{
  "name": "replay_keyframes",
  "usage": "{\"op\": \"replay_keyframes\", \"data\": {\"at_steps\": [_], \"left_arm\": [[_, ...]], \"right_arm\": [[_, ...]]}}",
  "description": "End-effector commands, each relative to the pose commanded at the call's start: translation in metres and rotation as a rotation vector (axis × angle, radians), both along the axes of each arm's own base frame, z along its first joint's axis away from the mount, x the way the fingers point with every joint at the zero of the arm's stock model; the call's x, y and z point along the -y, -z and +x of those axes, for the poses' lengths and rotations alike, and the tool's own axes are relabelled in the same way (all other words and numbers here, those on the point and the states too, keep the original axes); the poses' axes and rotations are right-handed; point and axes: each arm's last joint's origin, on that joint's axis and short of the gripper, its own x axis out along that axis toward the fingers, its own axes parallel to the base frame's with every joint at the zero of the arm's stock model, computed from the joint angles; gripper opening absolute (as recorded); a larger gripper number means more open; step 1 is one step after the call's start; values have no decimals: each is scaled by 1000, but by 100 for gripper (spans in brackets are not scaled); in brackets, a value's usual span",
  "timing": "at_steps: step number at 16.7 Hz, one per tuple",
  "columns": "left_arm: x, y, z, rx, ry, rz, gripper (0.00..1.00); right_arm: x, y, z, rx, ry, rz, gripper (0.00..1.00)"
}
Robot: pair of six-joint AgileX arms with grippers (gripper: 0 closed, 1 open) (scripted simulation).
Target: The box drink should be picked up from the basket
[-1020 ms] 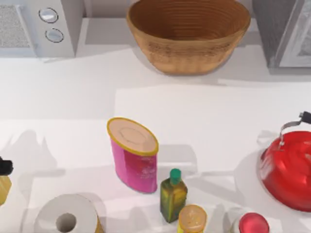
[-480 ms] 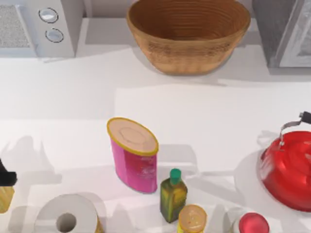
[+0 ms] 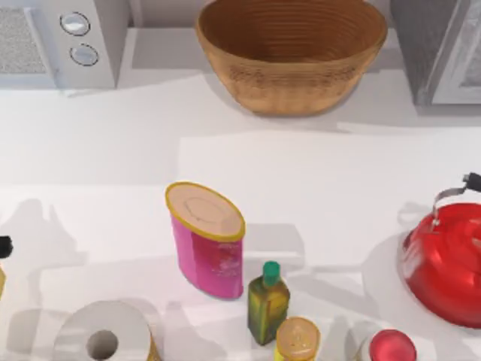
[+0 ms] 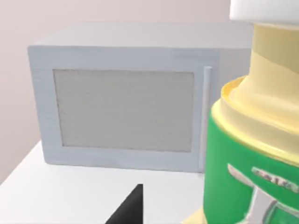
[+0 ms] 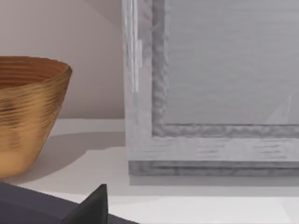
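The basket (image 3: 291,53), a wide tan wicker bowl, stands at the table's back centre; the ribbed inside that I can see holds nothing. Its side (image 5: 25,116) also appears in the right wrist view, beside a grey appliance. The box drink is at my left gripper. A black part of my left gripper (image 3: 3,247) pokes in at the table's far left edge, well away from the basket. One dark finger (image 4: 128,210) rises in the left wrist view, facing the microwave. The right wrist view has one dark finger (image 5: 96,205) low in front.
A pink yellow-rimmed canister (image 3: 207,241), a green-capped oil bottle (image 3: 268,301), an orange-lidded jar (image 3: 297,338), a paper roll (image 3: 101,335) and a red kettle (image 3: 443,263) crowd the front. The microwave (image 3: 45,37) stands back left. A green-and-yellow bottle (image 4: 252,154) is close to the left wrist.
The black left-arm part at the left edge has slid further out of the picture, and the yellow thing below it has almost left the frame. Nothing else moved.
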Motion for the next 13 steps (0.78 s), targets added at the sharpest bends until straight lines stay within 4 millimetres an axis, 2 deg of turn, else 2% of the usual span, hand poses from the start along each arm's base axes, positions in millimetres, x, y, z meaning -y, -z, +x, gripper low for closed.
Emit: {"op": "replay_keyframes", "data": {"at_steps": [6,13], "left_arm": [[-13,-19,29,50,-159,7,0],[-30,-17,63,57,-313,7,0]], "right_arm": [[0,0,0,0,0,0,100],[0,0,0,0,0,0,100]]}}
